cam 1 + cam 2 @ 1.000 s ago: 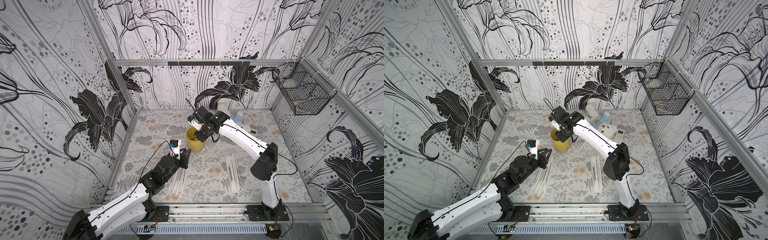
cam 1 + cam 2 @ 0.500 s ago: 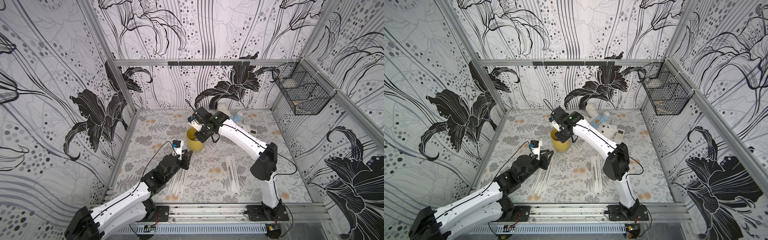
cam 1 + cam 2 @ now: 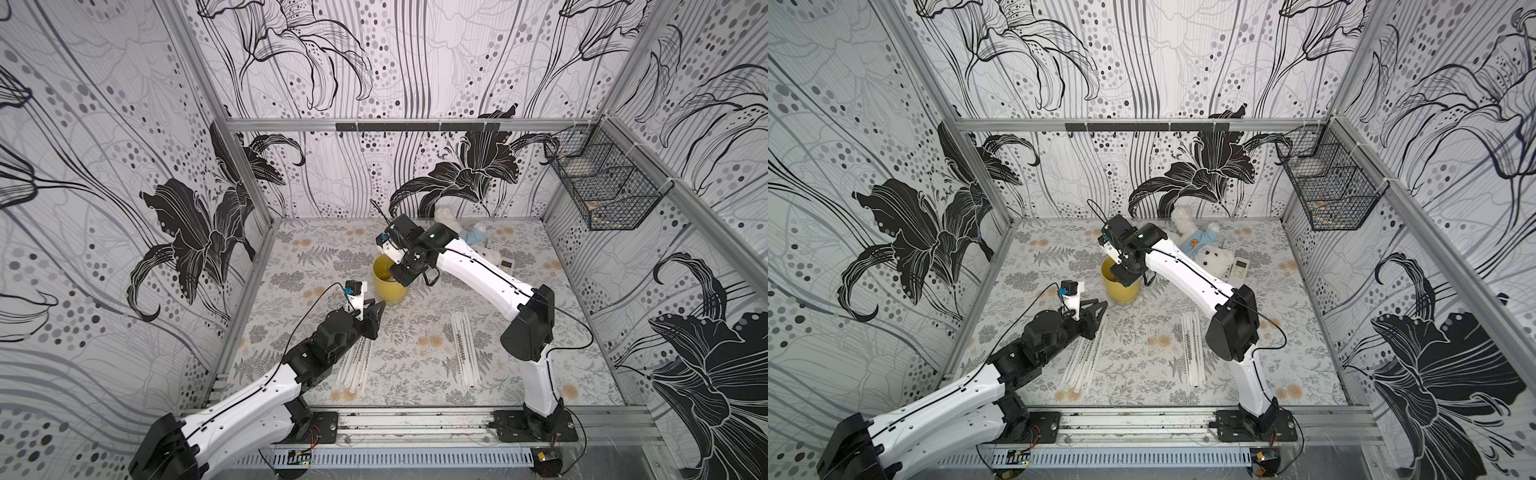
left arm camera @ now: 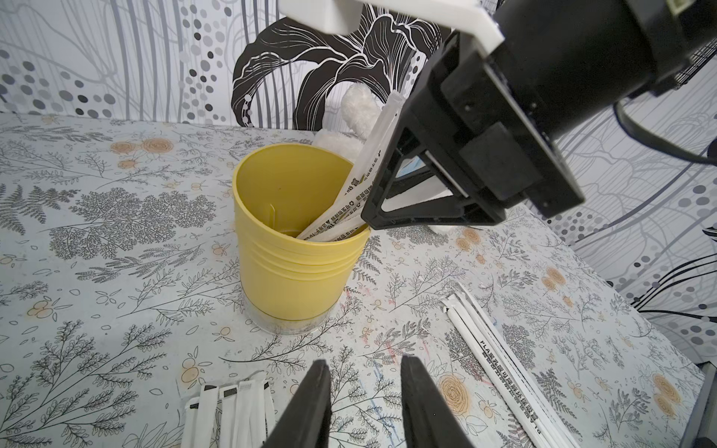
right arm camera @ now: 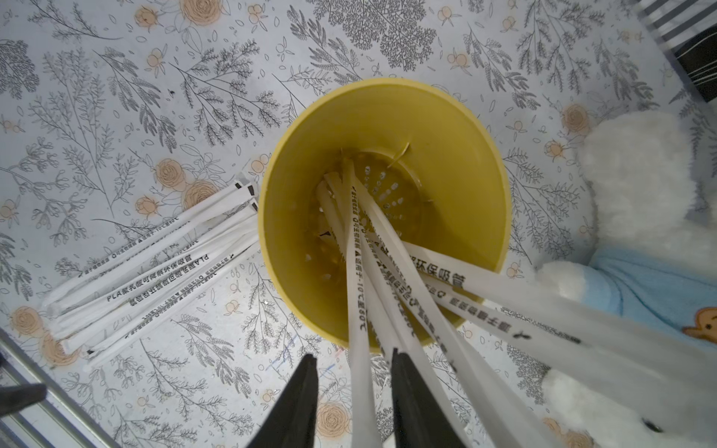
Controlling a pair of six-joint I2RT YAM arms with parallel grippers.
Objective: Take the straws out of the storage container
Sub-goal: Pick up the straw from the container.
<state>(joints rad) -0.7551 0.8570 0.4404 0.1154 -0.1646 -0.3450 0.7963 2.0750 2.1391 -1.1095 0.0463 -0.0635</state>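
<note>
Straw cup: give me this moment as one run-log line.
cup: upright, several straws inside | table: two straw piles | right end effector: open, around one straw | left end effector: open, empty, near cup

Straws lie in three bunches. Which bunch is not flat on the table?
The bunch leaning in the yellow cup; the left pile and the right pile lie flat.

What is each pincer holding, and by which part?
Nothing gripped yet: right pincer straddles the upper part of one straw, jaws apart; left pincer is open and empty.
</note>
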